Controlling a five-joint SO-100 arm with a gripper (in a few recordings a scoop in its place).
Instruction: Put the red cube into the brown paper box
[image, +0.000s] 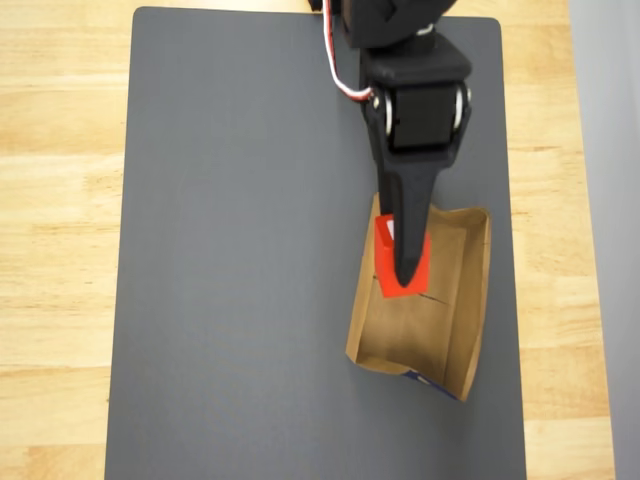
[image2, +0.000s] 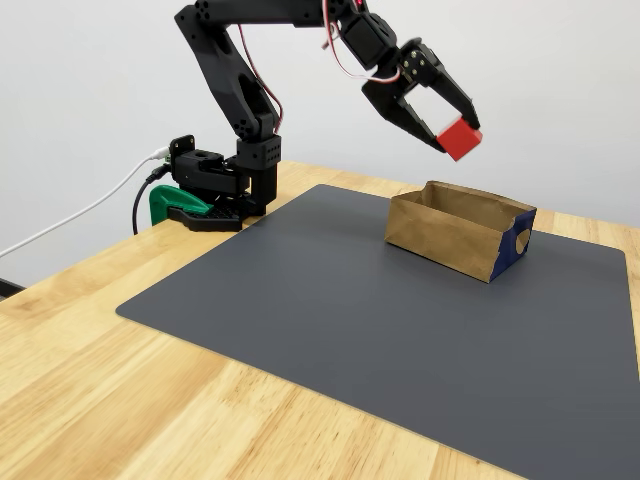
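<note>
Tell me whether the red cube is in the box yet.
Not yet. The red cube is shut in the hand, in the air above the open paper box, clear of its rim.

Wooden table (image2: 120, 400) carries a grey mat (image2: 380, 320); brown paper box (image2: 450, 235) sits on it

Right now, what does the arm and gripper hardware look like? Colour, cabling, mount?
The arm is all matte black plastic with blocky servo housings at the joints. The gripper is black too, with two tapered, pointed fingers. Thin red-and-white wires loop along the wrist. In the fixed view the black base is held to the table edge by a green clamp, with white and black cables trailing off to the left.
</note>
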